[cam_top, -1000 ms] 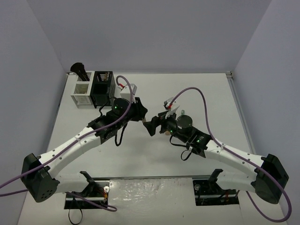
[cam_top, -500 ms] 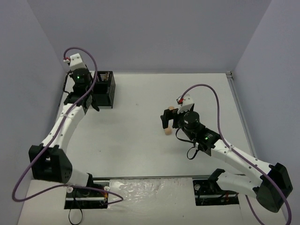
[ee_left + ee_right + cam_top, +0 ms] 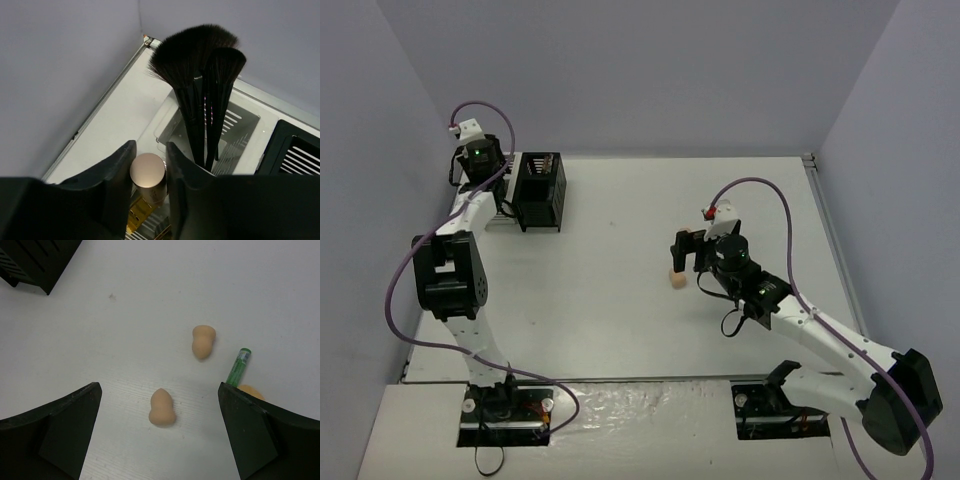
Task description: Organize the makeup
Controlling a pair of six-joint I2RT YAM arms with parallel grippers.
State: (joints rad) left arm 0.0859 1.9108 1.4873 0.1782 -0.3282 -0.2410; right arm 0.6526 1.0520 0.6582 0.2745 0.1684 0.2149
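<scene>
Top view: left arm point(image 3: 460, 215) reaches into the far-left corner of the white table point(image 3: 620, 330), next to a black slatted plastic bin point(image 3: 540, 190). The right gripper point(image 3: 687, 258) hangs over the right-centre of the table, just above a peach egg-shaped sponge point(image 3: 676, 281).

Left wrist: left gripper point(image 3: 150, 150) is opening around a rose-gold cylindrical tube point(image 3: 148, 175), upright over a white slatted bin point(image 3: 245, 125). Two black fan brushes point(image 3: 200, 85) stand in that bin. A gold item point(image 3: 134, 217) sits below the tube; can't tell what it is. The black bin is on the right.

Right wrist: right gripper jaws are spread wide, holding nothing. The nearer sponge point(image 3: 162, 407) lies on the table between the fingers. The farther sponge point(image 3: 203, 341) lies apart from it, near a thin green tube point(image 3: 238, 366). A peach bit is half hidden behind the right finger.
</scene>
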